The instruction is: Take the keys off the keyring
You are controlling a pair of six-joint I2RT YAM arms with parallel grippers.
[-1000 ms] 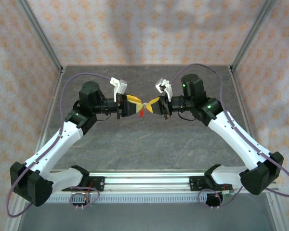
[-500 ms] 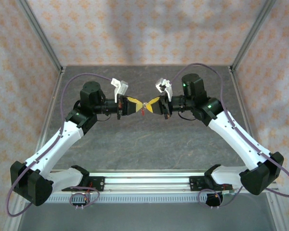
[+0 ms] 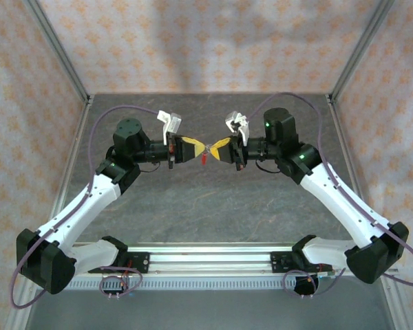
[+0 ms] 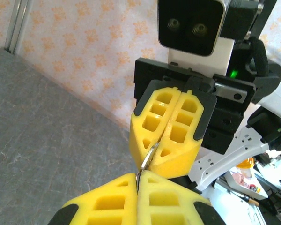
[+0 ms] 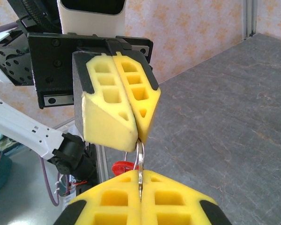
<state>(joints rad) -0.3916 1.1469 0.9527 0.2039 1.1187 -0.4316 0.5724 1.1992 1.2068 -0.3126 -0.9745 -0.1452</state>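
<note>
Above the middle of the grey worktop [image 3: 213,206], a little toward 12 o'clock in the overhead view, my two tools meet tip to tip. My left tool [image 3: 197,147] reaches in from 9 o'clock and my right tool [image 3: 213,146] from 3 o'clock. Both are raised off the surface. From up there the keyring [image 3: 205,147] between them is only a tiny glint. A red piece [image 3: 202,158] dangles from it at 6 o'clock, too small to tell its shape.

The wrist cameras give what the overhead one cannot. In the left wrist view my own yellow pads are pressed together at 6 o'clock with the thin metal ring rising out of their seam. The ring curves up into the seam of the right tool, whose pads are also pressed together. In the right wrist view it is the mirror case. The ring stands upright out of my right pads and ends at the tip of the left tool at 12 o'clock. So each tool pinches the ring from its own side.

Most of the ring is buried in foam in both wrist views, so I cannot make out its full loop. The red piece appears in the right wrist view as a nearly whole oval at about 8 o'clock of the ring, just above my pads. I cannot tell how many keys hang there.
</note>
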